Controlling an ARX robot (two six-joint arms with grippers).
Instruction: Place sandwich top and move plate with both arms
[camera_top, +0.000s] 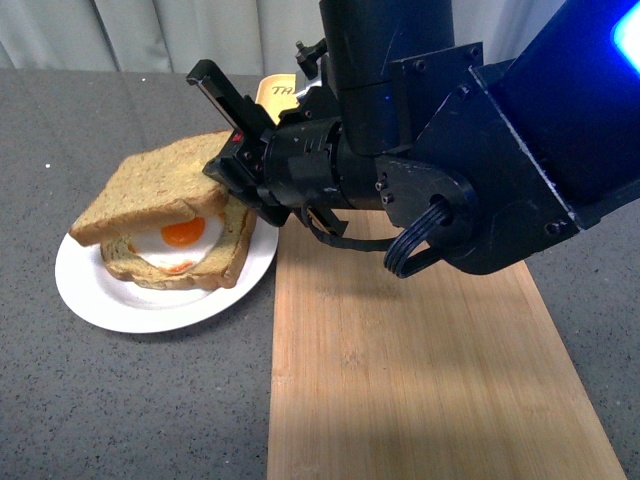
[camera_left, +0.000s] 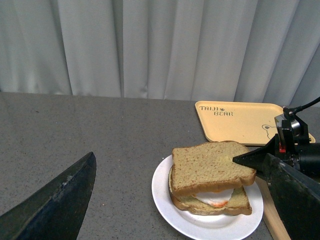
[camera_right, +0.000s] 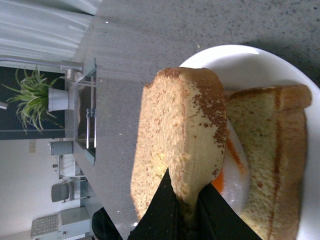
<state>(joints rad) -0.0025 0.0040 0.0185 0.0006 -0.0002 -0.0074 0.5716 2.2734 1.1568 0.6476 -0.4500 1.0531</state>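
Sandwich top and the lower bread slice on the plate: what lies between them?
A fried egg lies between the sandwich top and lower slice, clearest in the front view.

Yellow tray (camera_left: 245, 131): dark printed lettering in one corner, two lines, "TAL-" (fourth letter unclear) above "BEAR". The front view shows only the fragment "TA". No other text is legible.

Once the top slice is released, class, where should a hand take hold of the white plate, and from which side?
Grip the bare rim of the plate on the robot's left, coming in low from that side. The sandwich top and egg slice cover the middle, and the wooden board and right hand crowd the opposite edge, so that rim looks freest to pinch.
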